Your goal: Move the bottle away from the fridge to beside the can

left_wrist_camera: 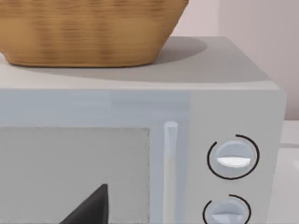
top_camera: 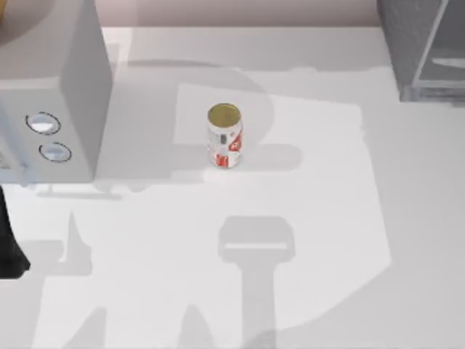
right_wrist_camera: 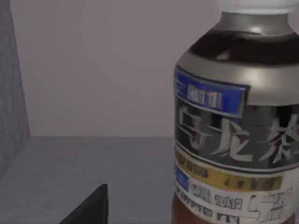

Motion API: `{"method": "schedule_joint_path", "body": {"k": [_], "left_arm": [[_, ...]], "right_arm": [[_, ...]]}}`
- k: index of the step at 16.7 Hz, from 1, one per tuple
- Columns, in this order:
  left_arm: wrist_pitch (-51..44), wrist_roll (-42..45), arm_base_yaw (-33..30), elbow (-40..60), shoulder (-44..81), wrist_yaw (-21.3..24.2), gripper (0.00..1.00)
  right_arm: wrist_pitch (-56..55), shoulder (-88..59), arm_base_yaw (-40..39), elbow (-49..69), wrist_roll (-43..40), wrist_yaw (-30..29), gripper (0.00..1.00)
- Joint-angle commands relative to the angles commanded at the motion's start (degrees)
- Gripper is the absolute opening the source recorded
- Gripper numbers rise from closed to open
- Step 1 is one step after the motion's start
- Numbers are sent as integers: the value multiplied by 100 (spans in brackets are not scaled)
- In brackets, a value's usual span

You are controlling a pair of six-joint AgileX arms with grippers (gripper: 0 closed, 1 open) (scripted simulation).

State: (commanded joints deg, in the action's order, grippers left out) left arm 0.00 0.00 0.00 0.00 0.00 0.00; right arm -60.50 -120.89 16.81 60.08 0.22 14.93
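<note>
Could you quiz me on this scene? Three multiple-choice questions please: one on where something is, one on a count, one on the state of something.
1. Where does the wicker basket sit?
A. on top of the light grey box with dials
B. on the table beside the can
C. inside the fridge

2. How many round dials does the light grey box have?
A. one
B. two
C. four

3. How is the can standing on the table?
A. lying on its side
B. upside down in a gripper
C. upright, with its golden top up

Answers:
1. A, the left wrist view shows the basket resting on the box's top.
2. B, the top view shows two dials, one above the other.
3. C, the top view shows its round golden top facing up, with nothing touching it.
</note>
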Motion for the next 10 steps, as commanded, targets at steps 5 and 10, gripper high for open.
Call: {"method": "schedule_joint_path", "body": {"k": [5,10], "left_arm": [[0,0,0,0,0,0,100],[0,0,0,0,0,0,100]], "right_arm": [[-61,-110,19,61,-2,13,100],[101,-308,-37,416,-4,-44,100]]}}
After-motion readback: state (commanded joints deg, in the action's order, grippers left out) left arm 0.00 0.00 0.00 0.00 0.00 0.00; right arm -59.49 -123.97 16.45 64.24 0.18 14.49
